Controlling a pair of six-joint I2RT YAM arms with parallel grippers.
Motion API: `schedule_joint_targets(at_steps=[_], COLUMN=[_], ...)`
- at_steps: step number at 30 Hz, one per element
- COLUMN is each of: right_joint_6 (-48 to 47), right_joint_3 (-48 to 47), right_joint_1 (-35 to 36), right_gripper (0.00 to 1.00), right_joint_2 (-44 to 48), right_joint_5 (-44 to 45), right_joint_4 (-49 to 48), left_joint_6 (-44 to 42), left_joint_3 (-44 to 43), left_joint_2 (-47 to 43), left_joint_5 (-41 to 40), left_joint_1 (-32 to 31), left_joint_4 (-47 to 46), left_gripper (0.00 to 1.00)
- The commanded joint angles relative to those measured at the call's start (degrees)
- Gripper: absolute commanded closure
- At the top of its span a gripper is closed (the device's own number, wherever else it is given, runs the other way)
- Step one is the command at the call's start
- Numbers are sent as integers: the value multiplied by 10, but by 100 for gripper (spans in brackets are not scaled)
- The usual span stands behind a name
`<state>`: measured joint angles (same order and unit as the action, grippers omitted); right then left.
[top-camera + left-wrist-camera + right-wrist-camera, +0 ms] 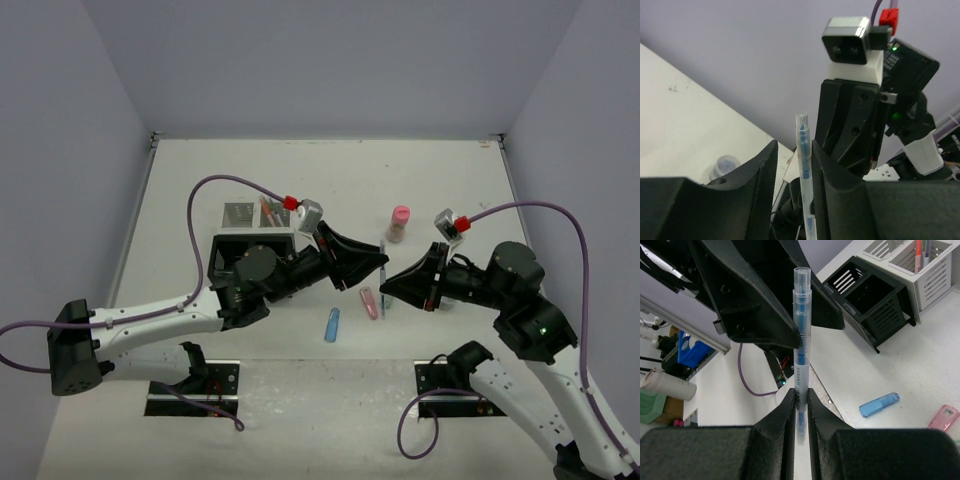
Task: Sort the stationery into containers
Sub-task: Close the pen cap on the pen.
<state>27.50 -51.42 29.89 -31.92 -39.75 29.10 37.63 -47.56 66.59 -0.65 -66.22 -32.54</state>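
Note:
A clear pen with a blue core stands upright between my two grippers above the middle of the table. My right gripper is shut on its lower part, as the right wrist view shows around the pen. My left gripper is open around the same pen; in the left wrist view the pen lies against one finger with a gap to the other. The organiser's black compartments and white mesh compartments sit under my left arm, with thin pens in a mesh one.
A blue capsule piece and a small pink item lie on the table below the grippers. A pink-capped bottle stands behind them. A round blue-grey tub sits by the right arm. Grey walls enclose the table.

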Motion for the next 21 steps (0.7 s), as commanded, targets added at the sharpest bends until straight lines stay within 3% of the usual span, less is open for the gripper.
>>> schedule_joint_targets(at_steps=[1, 6, 11, 12, 15, 16, 17, 19, 21], right_joint_6=[-13, -7, 2, 4, 0, 2, 6, 14, 31], right_joint_3=[-13, -5, 0, -1, -4, -1, 3, 21, 36], right_joint_1=[1, 0, 0, 1, 0, 1, 1, 0, 0], right_gripper=[100, 100, 100, 100, 100, 96, 85, 72, 64], right_joint_2=[0, -1, -2, -3, -6, -7, -7, -10, -19], right_joint_5=[-7, -14, 2, 7, 5, 0, -7, -40, -49], right_joint_4=[-39, -49, -61, -61, -63, -69, -76, -107, -125], left_joint_6=[-20, -11, -7, -8, -13, -16, -18, -19, -19], left_joint_3=[-32, -43, -47, -47, -38, -36, -32, -27, -23], left_joint_2=[6, 23, 45, 48, 37, 32, 24, 17, 9], left_joint_5=[-24, 3, 67, 74, 77, 74, 73, 70, 68], left_joint_1=[0, 0, 0, 0, 0, 1, 1, 1, 0], left_joint_4=[70, 51, 30, 25, 19, 17, 16, 7, -8], left_gripper=[57, 59, 87, 98, 100, 100, 100, 100, 100])
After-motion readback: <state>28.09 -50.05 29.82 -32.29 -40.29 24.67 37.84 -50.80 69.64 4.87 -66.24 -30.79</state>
